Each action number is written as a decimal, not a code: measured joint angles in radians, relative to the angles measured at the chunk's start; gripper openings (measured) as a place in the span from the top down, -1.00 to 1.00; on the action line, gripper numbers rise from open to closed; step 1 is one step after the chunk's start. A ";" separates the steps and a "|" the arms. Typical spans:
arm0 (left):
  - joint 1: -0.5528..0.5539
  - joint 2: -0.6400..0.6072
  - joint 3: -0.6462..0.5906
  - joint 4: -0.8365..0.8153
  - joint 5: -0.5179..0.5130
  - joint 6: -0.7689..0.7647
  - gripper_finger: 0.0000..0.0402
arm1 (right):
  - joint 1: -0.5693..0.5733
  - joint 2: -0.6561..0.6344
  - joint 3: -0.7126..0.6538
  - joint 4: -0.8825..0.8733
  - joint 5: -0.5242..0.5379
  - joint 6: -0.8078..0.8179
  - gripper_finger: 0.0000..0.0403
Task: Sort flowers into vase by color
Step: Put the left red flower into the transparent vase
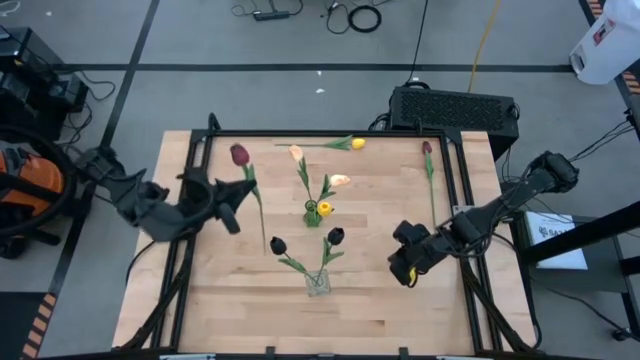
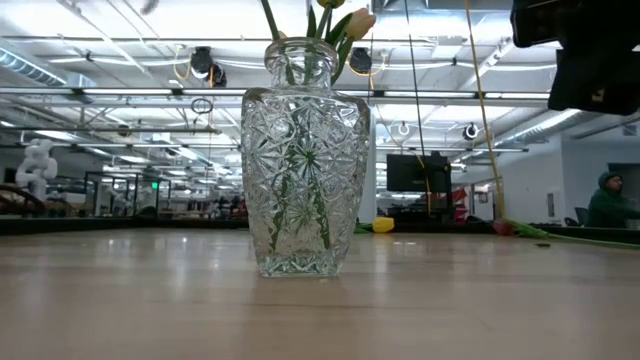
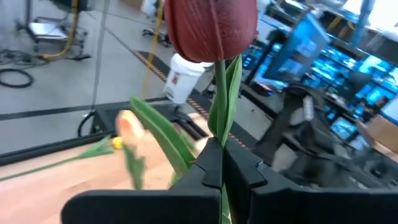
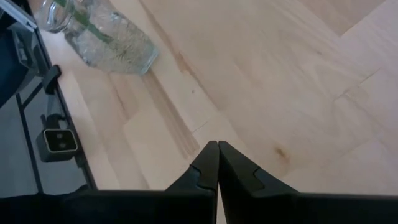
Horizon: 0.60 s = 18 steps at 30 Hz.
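My left gripper [image 1: 246,190] [image 3: 222,158] is over the table's left half, shut on a maroon tulip [image 1: 239,154] [image 3: 211,28] with a green stem and leaf. My right gripper [image 1: 405,268] [image 4: 217,155] hangs shut and empty over bare wood, right of the clear glass vase [image 1: 317,282] [image 2: 300,160] [image 4: 99,37]. That vase holds two near-black tulips [image 1: 278,245]. A small green vase [image 1: 313,213] at mid-table holds peach tulips [image 1: 296,153] and a yellow one [image 1: 325,208]. A yellow tulip [image 1: 357,143] and a maroon tulip [image 1: 427,148] lie flat near the far edge. My left gripper pinches the maroon tulip's green stem [image 3: 220,134] between its two fingers, a short way below the head. The fingers come roughly level from the table's left and lie across the stem. The head stands out beyond the fingers; the stem's lower end [image 1: 264,238] points toward the near edge.
A black frame [image 1: 200,150] runs around the wooden table top. Bare wood lies between the two vases and the right arm, and along the near edge. In the low view the room shows behind the table, with a person [image 2: 608,200] far off at the right.
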<state>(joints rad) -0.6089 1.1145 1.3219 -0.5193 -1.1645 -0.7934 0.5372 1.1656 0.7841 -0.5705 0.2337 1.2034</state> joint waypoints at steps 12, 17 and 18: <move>-0.248 0.228 0.165 0.134 -0.216 0.100 0.99 | 0.046 0.000 0.000 0.000 0.004 0.015 1.00; -0.278 0.323 0.166 0.423 -0.265 0.340 0.99 | 0.047 0.000 0.000 -0.001 0.012 0.015 1.00; -0.277 0.341 0.166 0.474 -0.265 0.376 0.99 | 0.047 0.000 0.000 -0.001 0.023 0.015 1.00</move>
<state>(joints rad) -0.8861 1.4557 1.4883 -0.0449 -1.4296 -0.4170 0.5846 1.1656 0.7841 -0.5716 0.2567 1.2186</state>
